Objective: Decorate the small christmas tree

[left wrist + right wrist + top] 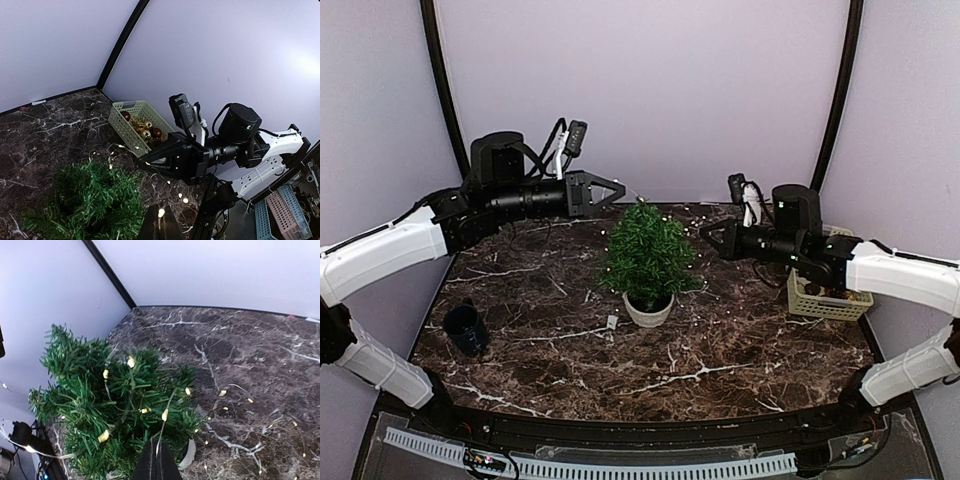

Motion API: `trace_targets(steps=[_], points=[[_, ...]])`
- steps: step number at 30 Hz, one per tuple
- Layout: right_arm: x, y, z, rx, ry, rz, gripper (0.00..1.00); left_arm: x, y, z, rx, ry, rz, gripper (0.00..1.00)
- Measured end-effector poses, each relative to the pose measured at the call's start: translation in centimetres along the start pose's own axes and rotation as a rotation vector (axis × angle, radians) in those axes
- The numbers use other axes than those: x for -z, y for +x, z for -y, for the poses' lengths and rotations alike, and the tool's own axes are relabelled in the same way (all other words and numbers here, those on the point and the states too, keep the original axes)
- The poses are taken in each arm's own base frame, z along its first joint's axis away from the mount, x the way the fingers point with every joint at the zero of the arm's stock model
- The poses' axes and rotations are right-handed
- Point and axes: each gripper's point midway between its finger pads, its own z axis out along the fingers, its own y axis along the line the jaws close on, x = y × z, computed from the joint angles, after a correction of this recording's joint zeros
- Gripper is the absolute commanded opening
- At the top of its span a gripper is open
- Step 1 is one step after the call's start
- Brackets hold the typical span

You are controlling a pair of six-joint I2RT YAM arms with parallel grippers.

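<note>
Standing at the centre of the marble table (750, 350), the small christmas tree (648, 252) is a dark-green cone in a round white pot (648, 312), draped with a lit light string (165, 415). The left gripper (622, 189), at its 11 o'clock, and the right gripper (703, 236), at 2 o'clock, are each pinched together on that string's wire. A beige basket (825, 300) sits at 3 o'clock.

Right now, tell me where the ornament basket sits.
In the top view the beige basket sits at the table's right edge, partly under the right arm, right of the small christmas tree.
</note>
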Motion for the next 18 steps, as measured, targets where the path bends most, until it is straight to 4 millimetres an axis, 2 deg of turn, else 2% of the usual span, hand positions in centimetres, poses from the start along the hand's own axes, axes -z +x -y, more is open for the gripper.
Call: trace_targets(steps=[10, 18], points=[[4.8, -6.0, -0.4, 0.015, 0.101, 0.194, 0.00, -1.4, -0.1, 0.1, 0.003, 0.038, -0.015, 0.00], [5.9, -7.2, 0.5, 0.010, 0.181, 0.218, 0.00, -1.3, -1.2, -0.8, 0.008, 0.025, 0.019, 0.00]])
